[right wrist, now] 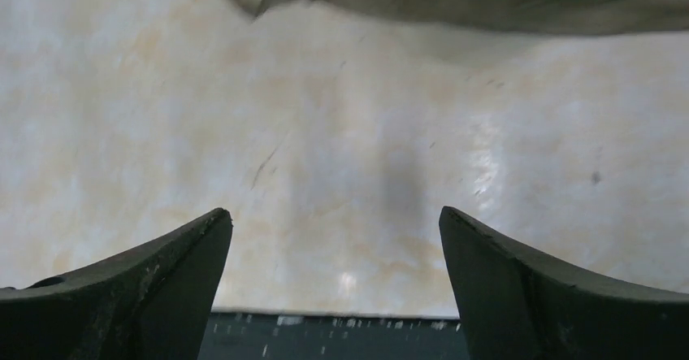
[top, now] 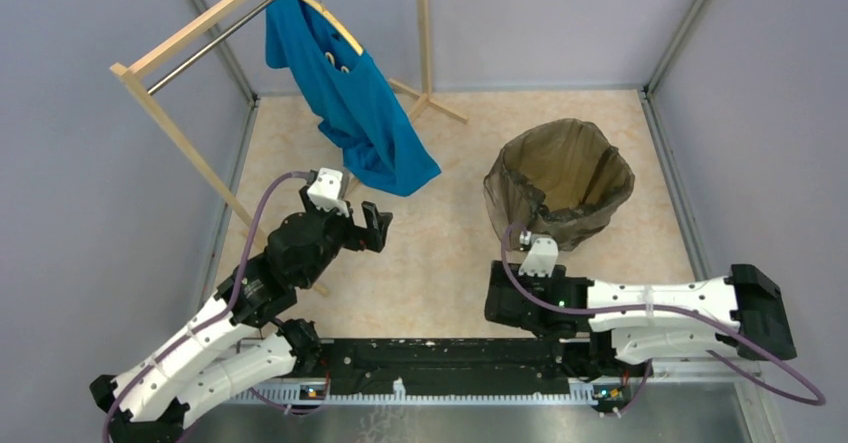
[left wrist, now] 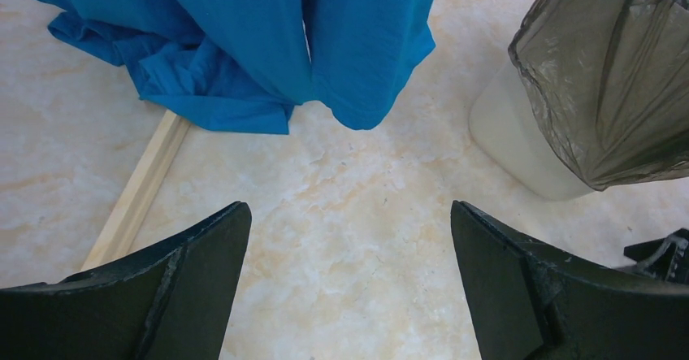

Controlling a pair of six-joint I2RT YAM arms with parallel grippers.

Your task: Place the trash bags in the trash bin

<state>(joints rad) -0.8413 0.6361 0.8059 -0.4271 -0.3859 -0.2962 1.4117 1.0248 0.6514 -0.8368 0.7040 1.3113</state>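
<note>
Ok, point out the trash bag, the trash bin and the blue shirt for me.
trash bag [top: 512,198]: top external view, its left outer side, draped over the bin.
trash bin [left wrist: 508,136]: left wrist view, bare cream wall below the bag.
blue shirt [top: 360,103]: top external view, middle of the hanging cloth.

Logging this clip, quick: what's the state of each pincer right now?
Left pincer: open, holding nothing.
Right pincer: open, holding nothing.

left end effector [left wrist: 348,207] spread wide, blue shirt [left wrist: 244,43] hanging ahead, trash bag [left wrist: 617,75] draped over trash bin [left wrist: 520,145] at right
</note>
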